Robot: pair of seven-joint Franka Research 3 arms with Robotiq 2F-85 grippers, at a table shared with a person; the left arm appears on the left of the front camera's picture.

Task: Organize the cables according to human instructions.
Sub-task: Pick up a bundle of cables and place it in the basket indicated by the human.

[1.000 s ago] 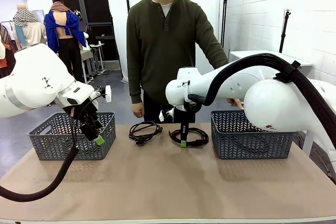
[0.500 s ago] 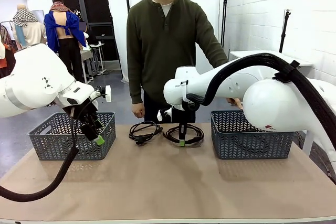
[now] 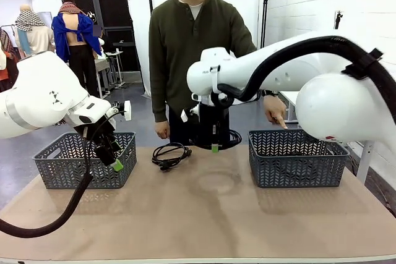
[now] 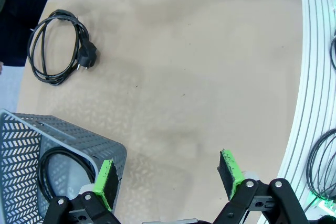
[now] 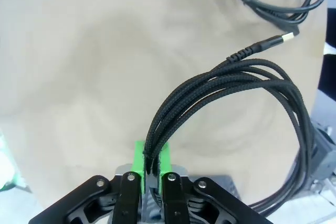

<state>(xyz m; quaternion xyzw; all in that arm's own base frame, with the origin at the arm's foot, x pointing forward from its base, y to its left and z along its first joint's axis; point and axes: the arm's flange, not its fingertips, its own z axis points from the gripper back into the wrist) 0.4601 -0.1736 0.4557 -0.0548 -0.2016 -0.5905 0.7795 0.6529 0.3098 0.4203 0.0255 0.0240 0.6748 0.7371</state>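
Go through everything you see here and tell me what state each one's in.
Left claw: open, empty.
Right claw: shut on braided cable, raised off table.
Loose cable: coiled, lying on table.
Left basket: holds one coiled cable.
Right basket: contents unclear.
Person's hand: pointing down toward right basket.

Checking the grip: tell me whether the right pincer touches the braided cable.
Touching. Right wrist view: the right pincer clamps the braided cable between its green pads.
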